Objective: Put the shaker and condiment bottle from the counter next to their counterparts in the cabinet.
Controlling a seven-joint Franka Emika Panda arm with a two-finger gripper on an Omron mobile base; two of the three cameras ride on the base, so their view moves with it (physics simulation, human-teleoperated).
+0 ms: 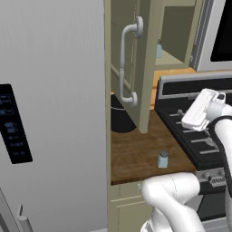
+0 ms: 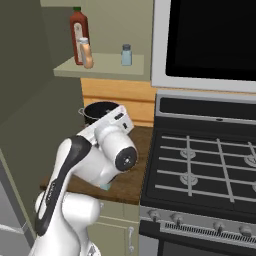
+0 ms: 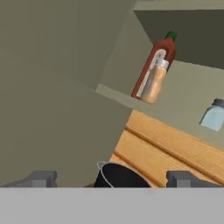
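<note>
Hand view: my jaws spread wide, empty, small tan-orange condiment bottle [image 3: 154, 82] shelved beside the tall red one [image 3: 161, 57], pale blue-grey shaker [image 1: 163, 159] waiting on the shelf.

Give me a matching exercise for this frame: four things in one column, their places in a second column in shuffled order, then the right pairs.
Things:
1. shaker
2. condiment bottle
3. black pot
4. gripper

Places:
A. on the cabinet shelf, right beside the tall red sauce bottle
B. at the back of the counter, below the open cabinet
C. near the counter's front edge, standing alone
D. in the air with jaws open, looking towards the shelf

Pairs: 1-C, 2-A, 3-B, 4-D
</note>
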